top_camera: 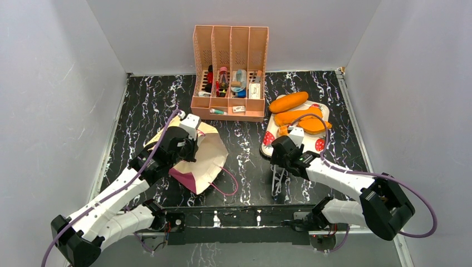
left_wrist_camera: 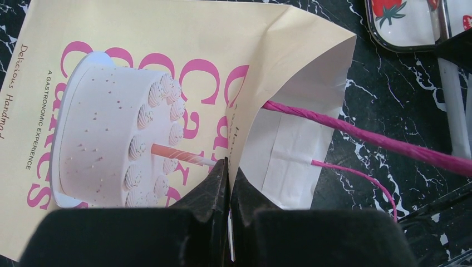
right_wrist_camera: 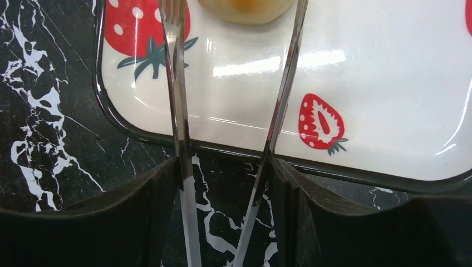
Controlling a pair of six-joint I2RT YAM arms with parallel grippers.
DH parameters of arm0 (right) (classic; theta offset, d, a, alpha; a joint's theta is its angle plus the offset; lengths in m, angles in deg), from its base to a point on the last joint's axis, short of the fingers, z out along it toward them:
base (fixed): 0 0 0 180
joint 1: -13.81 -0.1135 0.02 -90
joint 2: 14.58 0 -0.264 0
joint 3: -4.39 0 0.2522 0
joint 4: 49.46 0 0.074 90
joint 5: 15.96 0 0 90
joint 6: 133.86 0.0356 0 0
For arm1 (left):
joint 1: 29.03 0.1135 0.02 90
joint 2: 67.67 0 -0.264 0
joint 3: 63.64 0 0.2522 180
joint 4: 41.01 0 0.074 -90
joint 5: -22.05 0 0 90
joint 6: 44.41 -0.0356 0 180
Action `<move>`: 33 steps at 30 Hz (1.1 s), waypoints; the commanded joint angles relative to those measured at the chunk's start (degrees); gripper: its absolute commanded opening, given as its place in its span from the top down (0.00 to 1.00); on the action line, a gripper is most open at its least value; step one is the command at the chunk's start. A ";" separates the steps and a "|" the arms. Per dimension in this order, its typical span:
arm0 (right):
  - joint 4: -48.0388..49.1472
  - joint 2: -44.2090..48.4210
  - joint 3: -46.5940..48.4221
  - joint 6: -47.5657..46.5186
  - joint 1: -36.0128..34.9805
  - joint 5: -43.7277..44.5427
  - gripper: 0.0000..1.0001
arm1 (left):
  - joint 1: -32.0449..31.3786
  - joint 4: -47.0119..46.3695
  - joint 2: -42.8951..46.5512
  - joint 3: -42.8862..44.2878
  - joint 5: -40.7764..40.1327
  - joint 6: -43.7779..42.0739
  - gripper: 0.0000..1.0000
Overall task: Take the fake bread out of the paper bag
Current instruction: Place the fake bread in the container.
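The paper bag [top_camera: 205,157] lies on its side at the left, its "Cakes" face [left_wrist_camera: 139,83] up and its mouth toward the tray. My left gripper [top_camera: 187,146] is shut on the bag's upper mouth edge [left_wrist_camera: 229,167]. Pink cord handles [left_wrist_camera: 362,133] trail onto the table. Four pieces of fake bread [top_camera: 298,115] lie on the strawberry-print tray [top_camera: 321,146]. My right gripper [top_camera: 285,150] holds metal tongs [right_wrist_camera: 178,111], whose arms stand spread over the tray's near rim [right_wrist_camera: 362,172]. The tong tips flank a golden bun [right_wrist_camera: 245,6] without touching it. The inside of the bag is partly in view.
A peach plastic organiser [top_camera: 229,55] with small items stands at the back centre, just left of the tray. Grey walls close in the left, right and back. The tongs' rear end [top_camera: 276,182] sticks out toward the near edge.
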 commanded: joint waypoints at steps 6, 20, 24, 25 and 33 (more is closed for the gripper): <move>4.45 0.92 -1.71 2.80 0.58 -2.55 0.42 | 0.18 -2.04 2.75 0.57 1.79 -0.61 1.00; 3.78 7.26 -5.85 6.09 0.47 -7.10 0.43 | 0.17 -1.19 3.88 0.65 1.70 -1.05 1.00; 3.05 7.66 -7.01 7.55 0.06 -8.79 0.45 | 0.18 -0.99 4.61 0.55 1.76 -1.03 1.00; 3.36 7.74 -7.58 8.25 -0.29 -9.03 0.46 | 0.18 -0.93 4.81 0.50 1.80 -0.96 1.00; 4.77 5.95 -9.53 10.32 -2.10 -9.78 0.50 | 0.18 -0.54 6.25 0.42 1.97 -0.72 1.00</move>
